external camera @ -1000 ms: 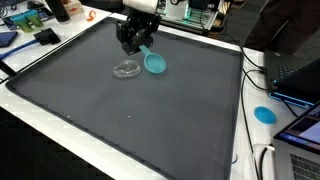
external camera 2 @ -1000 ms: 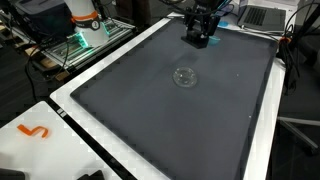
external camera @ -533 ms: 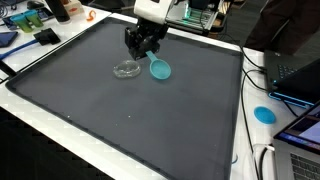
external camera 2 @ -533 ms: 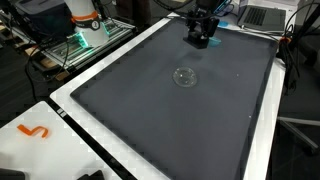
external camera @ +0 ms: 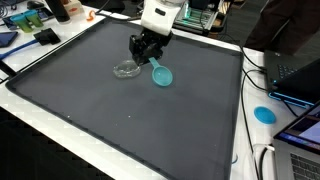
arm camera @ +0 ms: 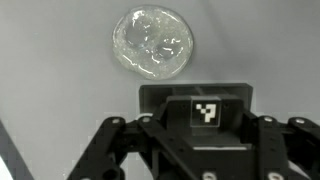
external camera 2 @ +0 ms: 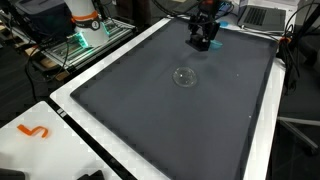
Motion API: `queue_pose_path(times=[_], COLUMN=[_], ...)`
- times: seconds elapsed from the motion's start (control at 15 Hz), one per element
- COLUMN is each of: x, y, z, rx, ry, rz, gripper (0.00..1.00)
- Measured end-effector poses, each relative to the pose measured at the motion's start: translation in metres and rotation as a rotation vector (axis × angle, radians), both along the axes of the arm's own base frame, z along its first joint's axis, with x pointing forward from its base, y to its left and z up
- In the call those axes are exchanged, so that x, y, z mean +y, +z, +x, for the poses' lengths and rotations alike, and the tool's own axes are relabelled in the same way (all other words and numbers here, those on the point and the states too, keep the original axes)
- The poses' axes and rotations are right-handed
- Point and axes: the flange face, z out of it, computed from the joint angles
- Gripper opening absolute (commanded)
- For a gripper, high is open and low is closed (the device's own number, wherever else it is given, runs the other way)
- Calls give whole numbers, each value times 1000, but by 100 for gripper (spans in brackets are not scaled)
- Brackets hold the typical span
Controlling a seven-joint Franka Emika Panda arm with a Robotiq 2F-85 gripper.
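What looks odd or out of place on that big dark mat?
Nothing looks spilled or broken. The one unusual sight is the teal spoon: it sits tilted, its handle seemingly pinched by the end effector, bowl end held above the mat. The clear blob lies flat beside it.

This looks like a robotics lab: a white workbench covered by a dark mat, with a robot gripper above it, is ringed by an open laptop, loose cables and green-lit electronics on neighbouring benches.
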Motion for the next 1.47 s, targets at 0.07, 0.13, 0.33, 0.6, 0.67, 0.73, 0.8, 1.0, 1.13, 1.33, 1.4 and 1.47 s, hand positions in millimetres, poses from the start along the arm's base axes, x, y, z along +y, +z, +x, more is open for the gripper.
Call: queue_pose_path(times=[0.07,0.13,0.33,0.6,0.67,0.73,0.8,1.0,1.13,1.33,1.4,1.47], x=[1,2,4,6,6,6,6,7,6,5,4,3], y=[-2,-4,-8,-11,-12,-12,-12,-11,-10,-9,-9,-9], z=[1,2,6,11,13,14,16,21,25,31,33,35], rx=[-1,-1,-2,-4,-5,-6,-8,-15,-21,-29,-31,-33], ry=[-1,-2,-8,-9,-9,-10,-10,-13,-15,-21,-23,-26], rz=[-2,-3,-3,0,1,2,3,6,8,11,12,14], gripper=[31,31,31,31,31,31,31,31,31,31,31,31])
